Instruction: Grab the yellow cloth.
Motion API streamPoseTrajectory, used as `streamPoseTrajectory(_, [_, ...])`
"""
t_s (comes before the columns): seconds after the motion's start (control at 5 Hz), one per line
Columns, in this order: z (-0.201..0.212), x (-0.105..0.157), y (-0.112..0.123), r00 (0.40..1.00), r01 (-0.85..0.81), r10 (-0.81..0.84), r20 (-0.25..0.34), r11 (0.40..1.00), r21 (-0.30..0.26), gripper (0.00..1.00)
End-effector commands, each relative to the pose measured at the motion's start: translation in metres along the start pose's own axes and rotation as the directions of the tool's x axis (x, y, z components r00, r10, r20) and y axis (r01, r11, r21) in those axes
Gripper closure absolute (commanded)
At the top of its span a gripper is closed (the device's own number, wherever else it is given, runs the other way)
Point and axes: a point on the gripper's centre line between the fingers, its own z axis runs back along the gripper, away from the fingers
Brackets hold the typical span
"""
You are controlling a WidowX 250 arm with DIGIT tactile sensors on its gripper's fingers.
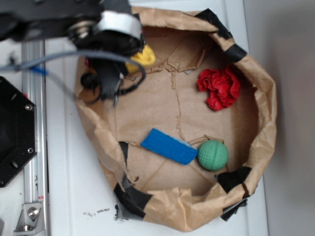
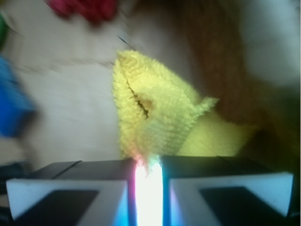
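Note:
The yellow cloth (image 2: 155, 113) is a terry rag, folded into a peak, and it fills the middle of the wrist view. Its lower edge is pinched in the narrow slit between my two fingers. My gripper (image 2: 149, 165) is shut on that edge. In the exterior view the gripper (image 1: 124, 69) hangs over the back left corner of the brown paper basin (image 1: 263, 113). Only a small yellow cloth (image 1: 143, 56) corner shows beside the arm; the rest is hidden under it.
A red wrinkly cloth (image 1: 220, 87) lies at the back right of the basin. A blue sponge (image 1: 169, 146) and a green ball (image 1: 213, 155) sit near the front. The crumpled paper walls rise all around. A black robot base (image 1: 12, 130) stands outside on the left.

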Motion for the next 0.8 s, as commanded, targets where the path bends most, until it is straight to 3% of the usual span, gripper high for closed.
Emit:
streamPoseTrajectory(0.0, [0.051, 0.031, -0.035, 0.974, -0.181, 0.197, 0.116, 0.974, -0.134, 1.00])
streamPoseTrajectory(0.2, [0.054, 0.046, -0.041, 0.972, -0.183, 0.201, 0.121, 0.972, -0.146, 1.00])
streamPoseTrajectory(0.4, [0.047, 0.055, -0.041, 0.970, -0.205, 0.225, 0.093, 0.960, -0.192, 1.00])
streamPoseTrajectory(0.6, [0.047, 0.055, -0.042, 0.969, -0.209, 0.231, 0.086, 0.955, -0.212, 1.00])
